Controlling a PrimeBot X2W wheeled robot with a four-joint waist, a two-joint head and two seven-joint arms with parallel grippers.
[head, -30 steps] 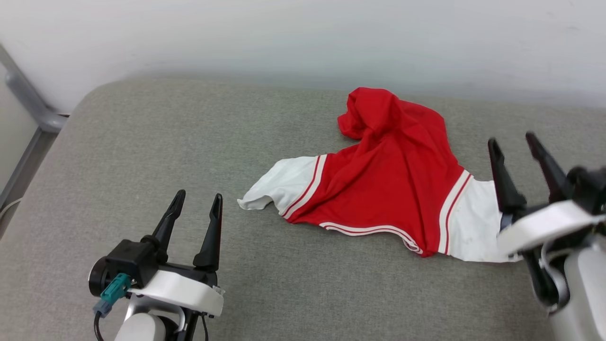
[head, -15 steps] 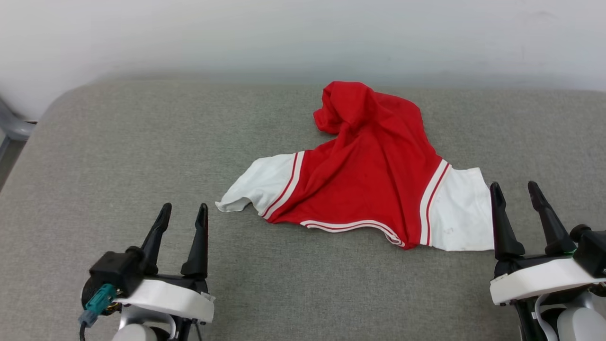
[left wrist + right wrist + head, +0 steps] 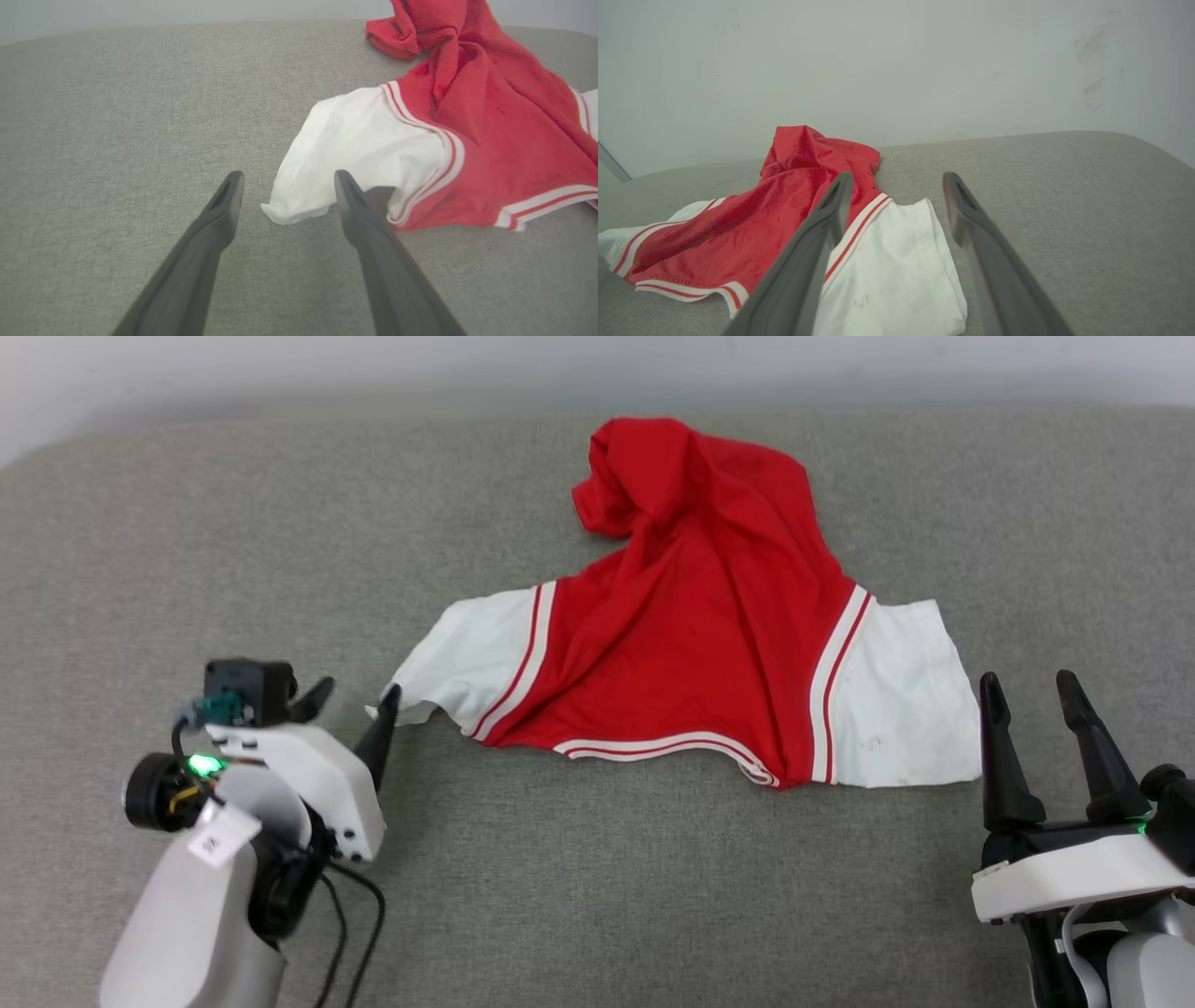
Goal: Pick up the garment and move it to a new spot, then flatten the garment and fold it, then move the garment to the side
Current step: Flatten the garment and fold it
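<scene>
The left pincer (image 3: 357,696) is spread, one white sleeve tip of the garment (image 3: 709,644) lying between its fingertips on the grey cushion (image 3: 187,523); the right pincer (image 3: 1027,683), also spread, stands just beside the other sleeve.

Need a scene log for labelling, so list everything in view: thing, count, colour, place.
red jersey shirt with white short sleeves and red-white striped trim: one, red and white, crumpled mid-cushion, sleeves spread to both sides.
grey woven fabric cushion: one, grey, under the shirt.
off-white wall: one, off-white, behind the cushion.
left gripper: one, dark fingers on a white body, open, at the left sleeve's corner.
right gripper: one, dark fingers on a white body, open, beside the right sleeve's edge.
</scene>
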